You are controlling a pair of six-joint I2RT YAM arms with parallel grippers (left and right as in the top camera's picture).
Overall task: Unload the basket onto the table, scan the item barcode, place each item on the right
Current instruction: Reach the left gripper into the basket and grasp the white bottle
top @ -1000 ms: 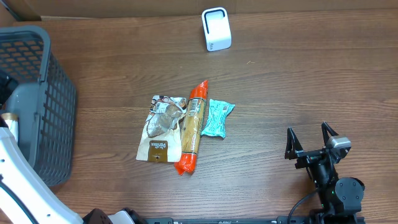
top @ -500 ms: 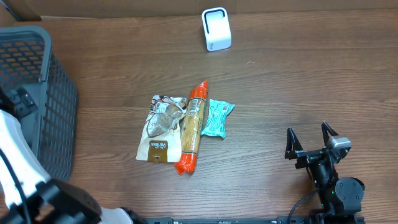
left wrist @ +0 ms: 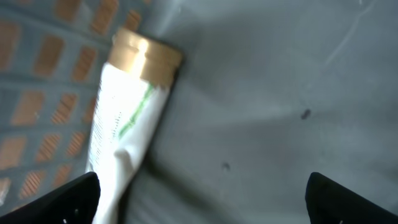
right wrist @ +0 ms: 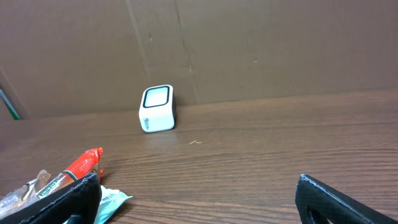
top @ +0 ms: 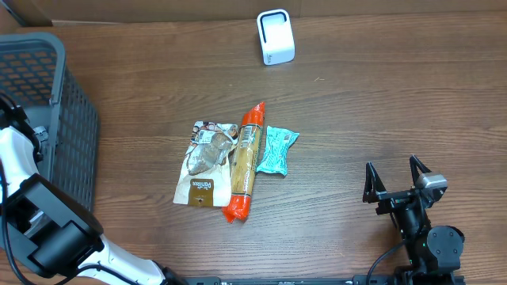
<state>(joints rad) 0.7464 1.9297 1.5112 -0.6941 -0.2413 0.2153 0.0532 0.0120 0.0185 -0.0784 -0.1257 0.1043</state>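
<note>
Left fingers (left wrist: 78, 202) — mere corner tips; tube (left wrist: 127, 118) blurry

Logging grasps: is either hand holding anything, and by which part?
Nothing is held: left hand open near the white tube in the basket, right hand open and empty.

Table (top: 380, 103): dark brown wood grain, boards running left to right. Backing: plain brown cardboard wall (right wrist: 261, 43) standing along the table's far edge, vertical seams visible. Lighting: even and soft, faint sheen on the wood.
</note>
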